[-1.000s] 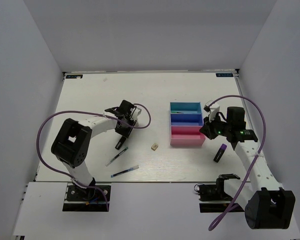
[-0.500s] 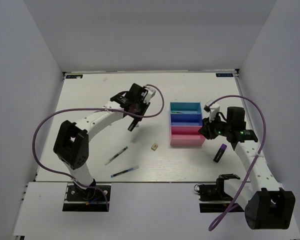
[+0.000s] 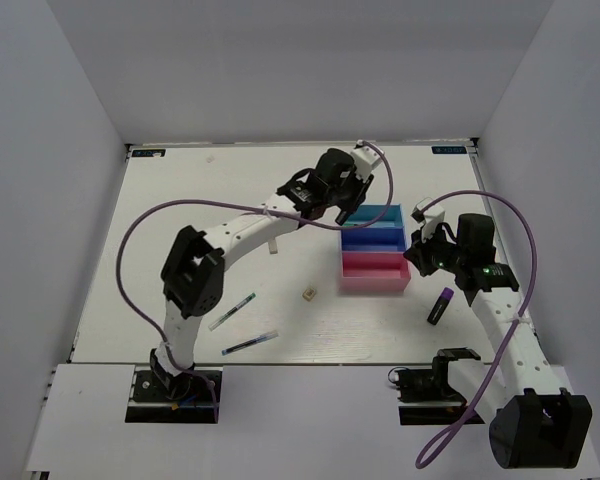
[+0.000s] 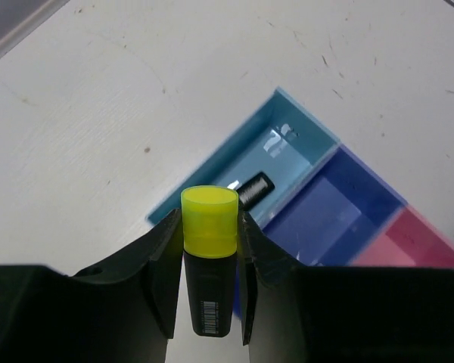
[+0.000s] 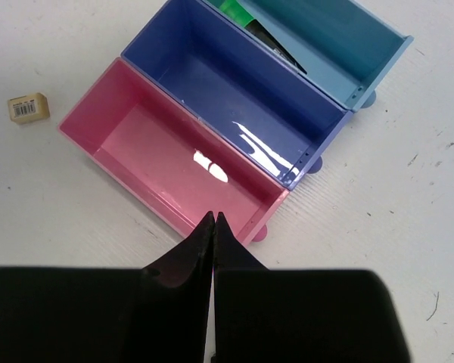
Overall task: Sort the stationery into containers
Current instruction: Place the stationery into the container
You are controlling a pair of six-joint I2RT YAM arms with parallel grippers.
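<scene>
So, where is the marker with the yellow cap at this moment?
In the left wrist view, the yellow-capped marker is gripped by the left end effector, hovering at the edge of the cyan tray, where a black marker lies.

Three joined trays [image 3: 375, 284]: cyan, blue, pink. Left hand [image 3: 340, 192] over their far-left corner; right hand [image 3: 423, 252] just right. Purple-capped marker [image 3: 440, 305] near-right; tan block [image 3: 308, 294], two pens [image 3: 232, 311] near-left.

Cyan tray [image 3: 372, 214], dark blue tray [image 3: 372, 238] and pink tray [image 3: 372, 270] stand joined right of the table's centre. A green-capped marker [image 5: 238, 11] lies in the cyan tray. A yellow-capped black marker [image 4: 209, 249] is held aloft by the cyan tray's corner. A tan eraser [image 3: 308, 294], two thin blue pens [image 3: 233, 311] and a purple-capped marker [image 3: 441, 305] lie nearer the front edge.
</scene>
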